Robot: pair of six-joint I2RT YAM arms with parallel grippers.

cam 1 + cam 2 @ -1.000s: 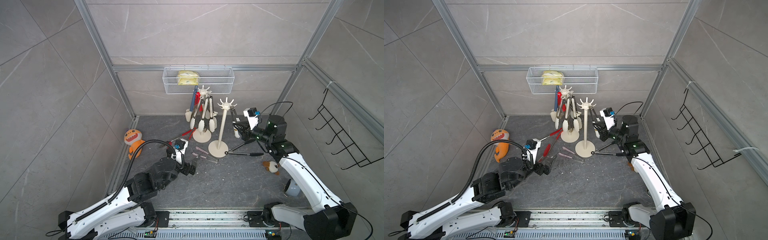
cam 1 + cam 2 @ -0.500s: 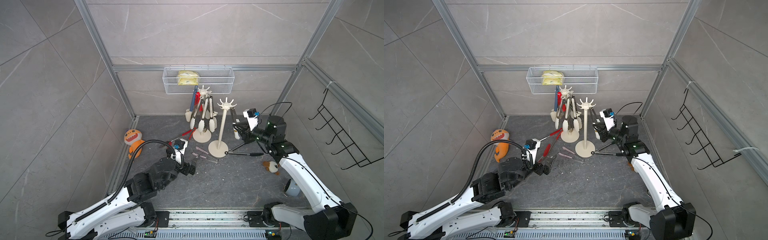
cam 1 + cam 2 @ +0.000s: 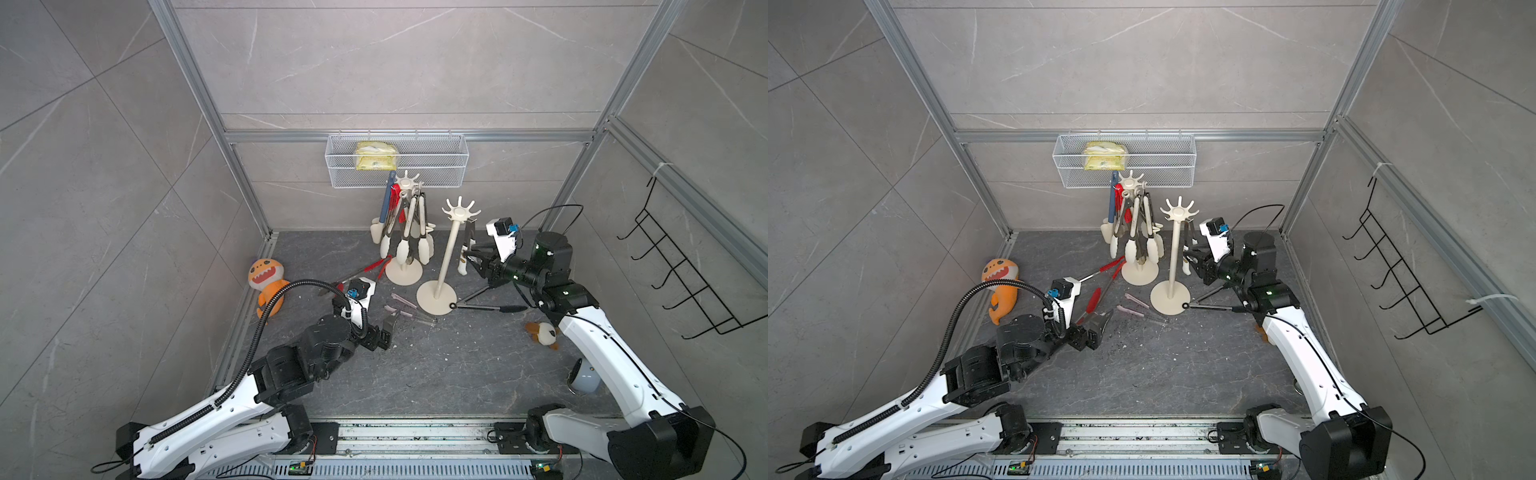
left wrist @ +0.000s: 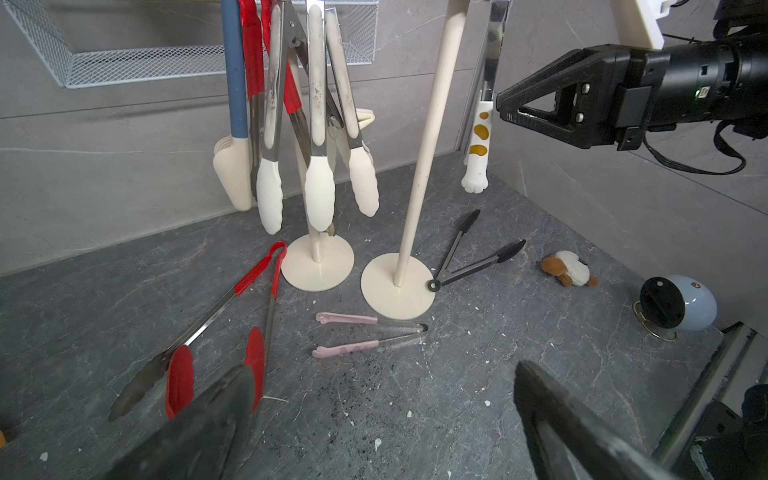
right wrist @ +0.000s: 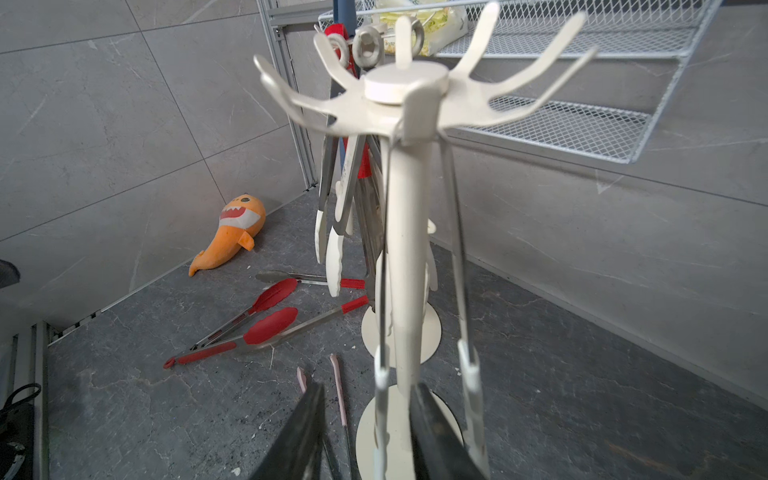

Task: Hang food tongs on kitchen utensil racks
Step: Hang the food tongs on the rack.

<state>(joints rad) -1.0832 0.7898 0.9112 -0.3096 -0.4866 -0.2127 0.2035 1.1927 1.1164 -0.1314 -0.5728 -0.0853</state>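
Note:
Two cream kitchen utensil racks stand at the back of the floor. The rear rack (image 3: pixel 407 187) carries several food tongs. From a prong of the front rack (image 3: pixel 451 249) hang cat-paw tongs (image 4: pixel 478 153). My right gripper (image 3: pixel 469 255) is level with their lower part, jaws parted. In the right wrist view one tong arm (image 5: pixel 380 390) runs between the fingers (image 5: pixel 303 432), unclamped. My left gripper (image 4: pixel 382 415) stands wide open and empty, high over the floor. Red tongs (image 4: pixel 253 282) lie beside it, pink tongs (image 4: pixel 365 332) ahead, and black tongs (image 4: pixel 473 257) at the front rack's base.
A white mesh basket (image 3: pixel 397 160) with a yellow pack hangs on the back wall. A black wire hook rack (image 3: pixel 681 274) is on the right wall. On the floor lie an orange plush (image 3: pixel 266 282), a small brown-and-white plush (image 3: pixel 542 332) and a round blue object (image 4: pixel 677 303).
My right gripper's jaws have parted off the cat-paw tongs, which now hang from the front rack. The left arm has stayed still.

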